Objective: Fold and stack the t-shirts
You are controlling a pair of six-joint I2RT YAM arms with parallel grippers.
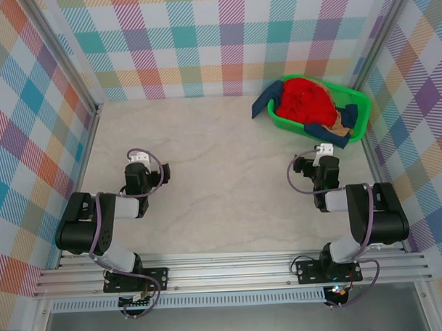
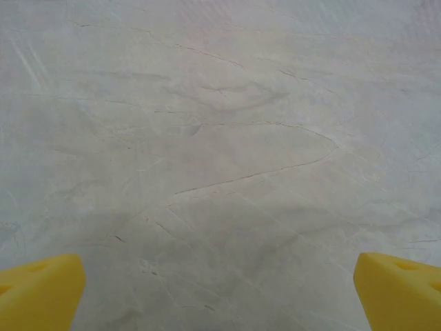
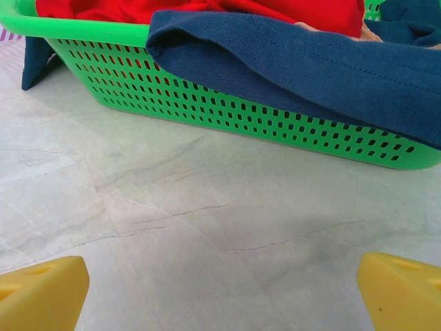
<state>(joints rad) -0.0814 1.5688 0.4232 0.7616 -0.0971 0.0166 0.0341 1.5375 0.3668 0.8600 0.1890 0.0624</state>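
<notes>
A bright red t-shirt (image 1: 304, 99) is heaped in the green basket (image 1: 355, 103) at the back right. A navy t-shirt (image 1: 264, 102) hangs over the basket's left rim, and navy cloth (image 3: 331, 69) drapes over its near rim. A tan-brown shirt (image 1: 341, 122) pokes out by the near right corner. My right gripper (image 1: 323, 149) hangs just in front of the basket, open, yellow fingertips (image 3: 41, 293) wide apart over bare table. My left gripper (image 1: 137, 158) is open at the left, with nothing between its fingertips (image 2: 38, 289).
The marble-look table (image 1: 221, 173) stretches between the two arms. Checked walls (image 1: 202, 35) close in the back and sides. The basket's perforated wall (image 3: 207, 103) stands a short way ahead of the right gripper.
</notes>
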